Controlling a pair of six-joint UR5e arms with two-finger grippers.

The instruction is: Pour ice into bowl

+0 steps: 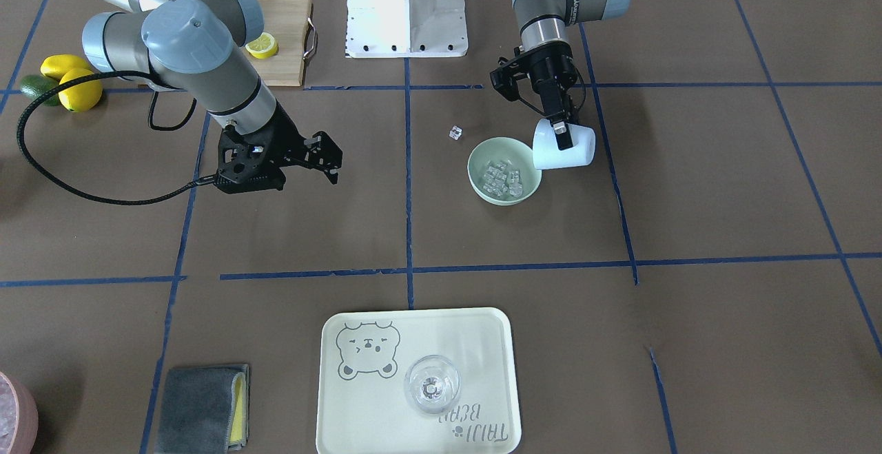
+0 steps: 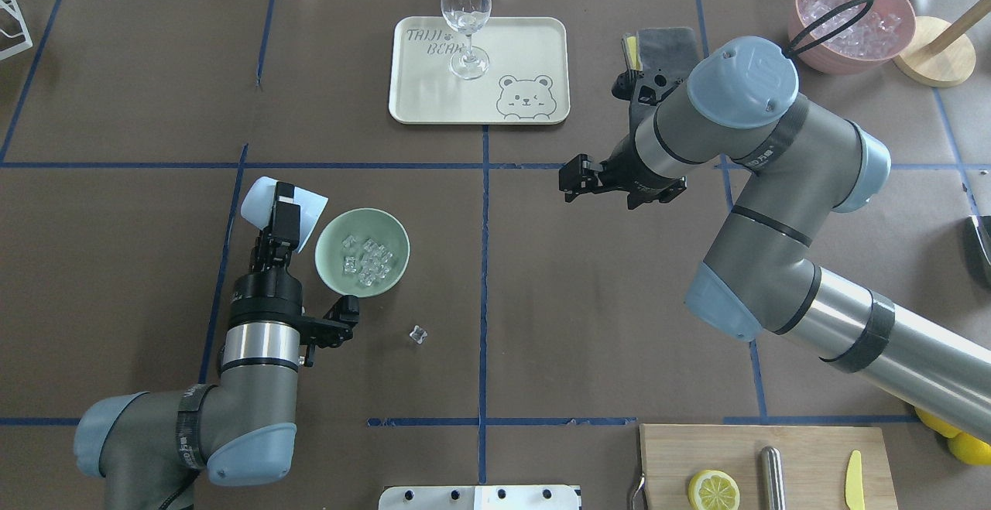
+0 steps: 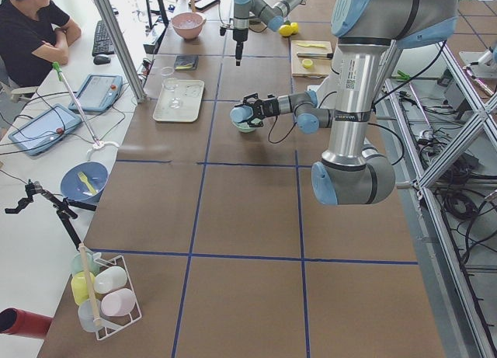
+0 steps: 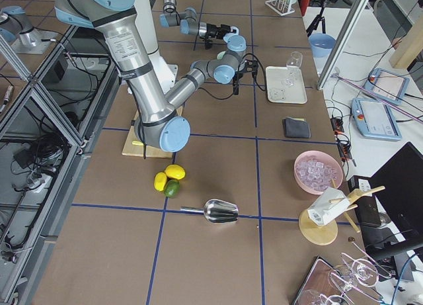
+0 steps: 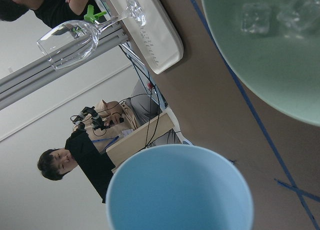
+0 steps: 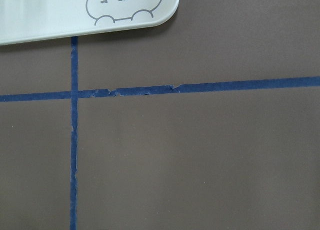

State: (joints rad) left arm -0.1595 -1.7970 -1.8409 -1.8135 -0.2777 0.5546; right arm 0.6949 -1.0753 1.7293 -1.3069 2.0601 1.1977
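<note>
Jaws of the left gripper (image 2: 285, 220) are closed on the wall of the light blue cup (image 2: 263, 199), which is tipped with its mouth just beside the mint-green bowl (image 2: 329, 268), midway toward the counter's left edge. The ice cubes (image 2: 368, 262) lie inside the bowl, and 1 stray cube (image 2: 419, 333) lies outside. The cup looks empty, so I judge the pouring done. The right gripper (image 1: 336, 162) hangs open and idle.

The brown table (image 2: 588, 278) is divided into squares by blue tape lines (image 2: 483, 262). On its left half sits the mint-green bowl (image 2: 391, 233), with one stray ice cube (image 2: 419, 333) lying on the tabletop just nearer and to its right. Along the far side lie a cream tray (image 2: 542, 46), a grey cloth (image 2: 670, 38) and a pink container (image 2: 813, 61). A wooden cutting board (image 2: 805, 448) lies at the near right.
</note>
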